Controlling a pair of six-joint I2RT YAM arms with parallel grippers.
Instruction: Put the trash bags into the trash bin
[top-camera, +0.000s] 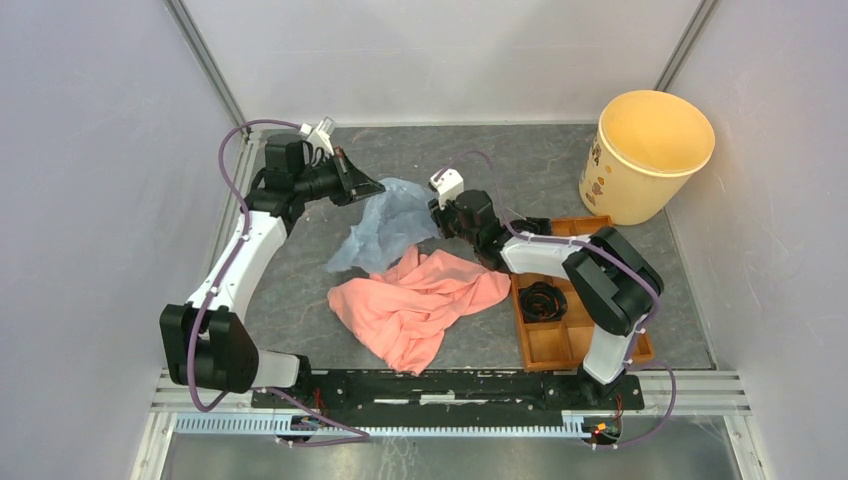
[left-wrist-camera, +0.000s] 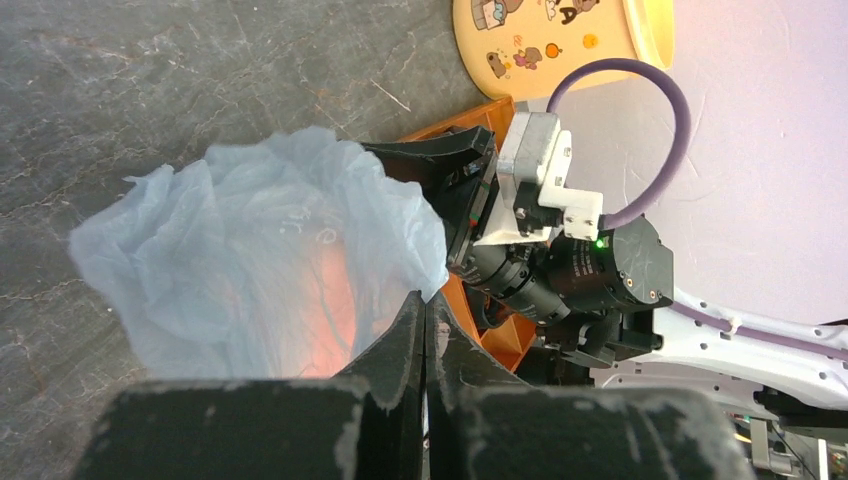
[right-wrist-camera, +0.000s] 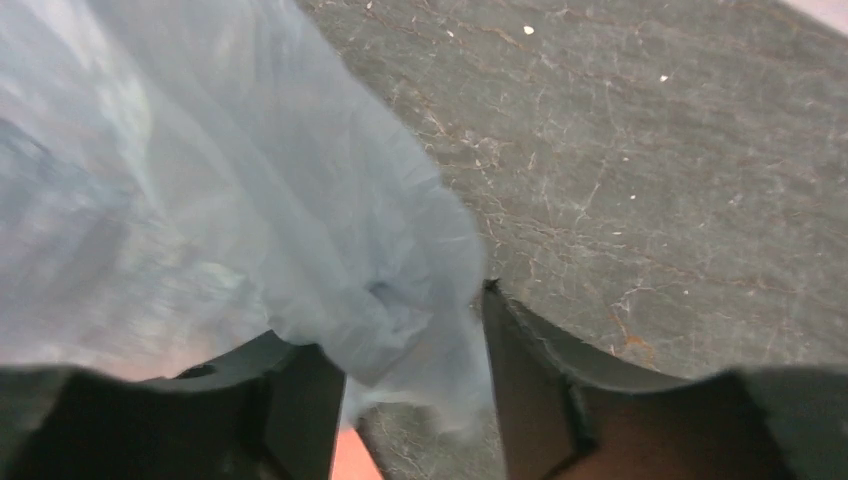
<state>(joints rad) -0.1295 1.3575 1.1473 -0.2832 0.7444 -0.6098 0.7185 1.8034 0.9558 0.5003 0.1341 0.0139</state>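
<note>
I had the left gripper (left-wrist-camera: 425, 312) shut tight, its jaws pressed flat together. A corner of the blue trash bag (top-camera: 392, 222) ran right into their tips, so the film looked pinched there. From the left wrist view the bag spread out ahead of those jaws as a pale, crumpled sheet with a pink glow showing through it.

The right gripper (right-wrist-camera: 395, 320) sat at the opposite edge of the same bag. Its jaws stood apart at a middling gap, straddling a bunched fold of the blue film, with a strip of tabletop (top-camera: 540, 170) visible between them lower down. I could not see them clamped on it.

From above, the blue bag lay in the middle of the tabletop between the two grippers. The pink trash bag (top-camera: 420, 300) lay rumpled just in front of it, the blue bag's near edge overlapping it.

The trash bin (top-camera: 640, 160) stood upright in the far right corner, mouth open to the camera, well apart from both bags. Just in front of it sat the wooden tray (top-camera: 575, 345) with a round black part (top-camera: 543, 300) in one compartment, and the right arm reached across the tray's far end.
</note>
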